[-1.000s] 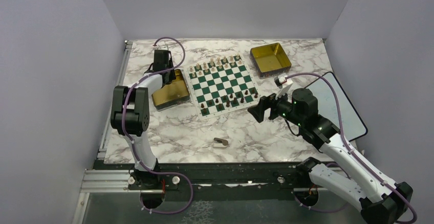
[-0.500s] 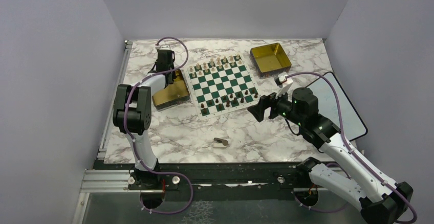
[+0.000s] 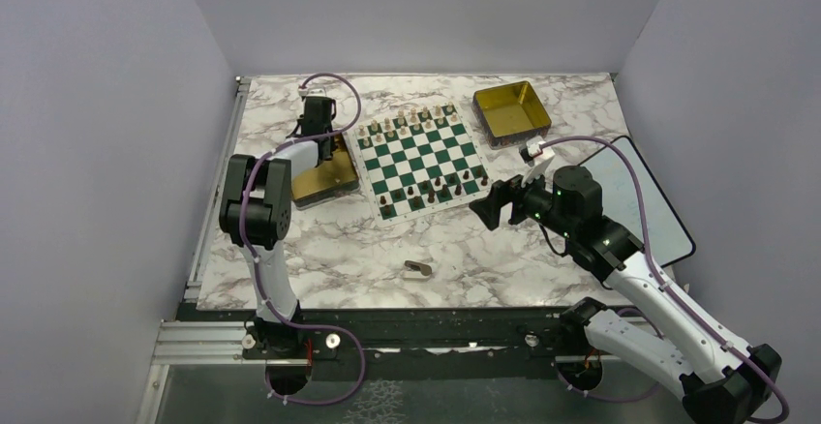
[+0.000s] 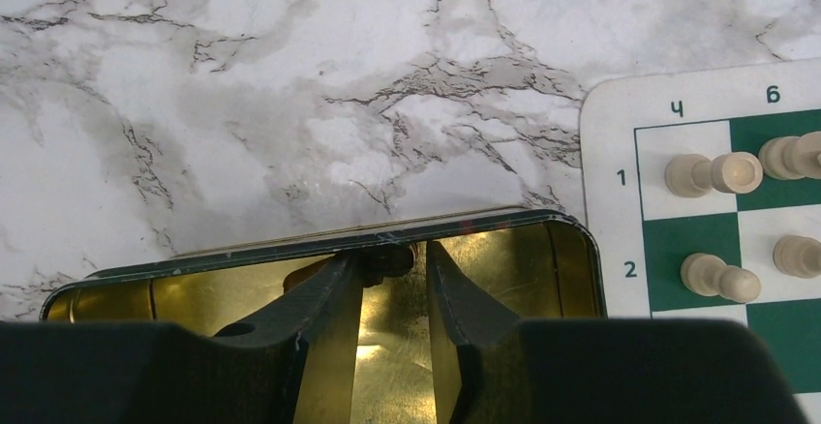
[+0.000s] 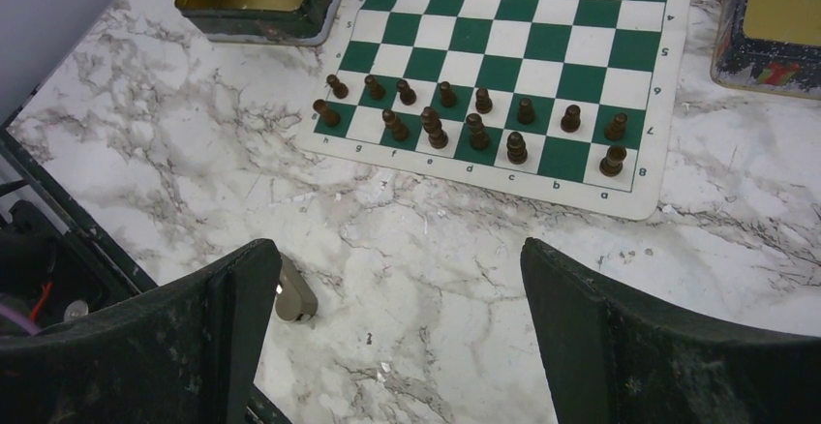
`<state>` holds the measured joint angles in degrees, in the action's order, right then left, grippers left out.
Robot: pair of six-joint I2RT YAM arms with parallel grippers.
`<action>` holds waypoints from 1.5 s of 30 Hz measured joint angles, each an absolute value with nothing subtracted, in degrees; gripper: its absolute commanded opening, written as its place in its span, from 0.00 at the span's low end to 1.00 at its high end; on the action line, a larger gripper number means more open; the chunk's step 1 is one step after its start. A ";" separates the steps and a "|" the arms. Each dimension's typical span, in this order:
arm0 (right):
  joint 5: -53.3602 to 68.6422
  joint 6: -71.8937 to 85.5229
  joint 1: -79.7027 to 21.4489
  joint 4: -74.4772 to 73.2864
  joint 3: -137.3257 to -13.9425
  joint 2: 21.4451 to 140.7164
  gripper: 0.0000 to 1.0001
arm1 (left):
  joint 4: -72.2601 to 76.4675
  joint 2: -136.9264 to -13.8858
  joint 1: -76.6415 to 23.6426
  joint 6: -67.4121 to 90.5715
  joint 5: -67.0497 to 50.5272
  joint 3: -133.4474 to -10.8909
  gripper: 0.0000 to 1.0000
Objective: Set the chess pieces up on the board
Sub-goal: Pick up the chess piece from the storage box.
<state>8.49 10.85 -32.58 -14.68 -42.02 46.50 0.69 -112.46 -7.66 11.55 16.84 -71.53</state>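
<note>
Chess pieces (image 5: 478, 132), dark brown: fourteen countable in the right wrist view, set in two rows along the lower edge of the board (image 5: 542, 42), eight in the upper row and six in the row nearest the white border.

Far left of the top view: left arm reaching up the frame, left gripper (image 3: 327, 148) dipped into a gold tin (image 3: 312, 190) just beside the board's left edge. In the left wrist view, fingers narrowly parted inside that tin, a small dark thing (image 4: 387, 261) between the tips, hard against the tin's upper wall. Pinched or merely flanked: cannot tell.

Right edge of the left wrist view: pale pieces (image 4: 712, 174) on the board's ranks 1 and 2.

Centre of the top view: green-and-white board slightly turned on the marble table (image 3: 319, 250), pale pieces along its upper edge, dark ones along its lower edge.

Below the board, well apart from it: a small grey-tan object (image 3: 418, 269) lying on the marble.

Lower right of the board: right gripper (image 3: 484, 209) hovering above the table, jaws spread wide, holding nothing, near the board's lower right corner.

Upper right: a second gold tin (image 3: 511, 111) near the board's corner. Far right: a flat dark-rimmed panel (image 3: 644, 201).
</note>
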 measured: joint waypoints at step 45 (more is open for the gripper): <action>8.19 13.50 -32.58 -14.76 -41.47 43.90 1.00 | -5.48 -106.43 -9.13 11.79 16.23 -68.01 0.18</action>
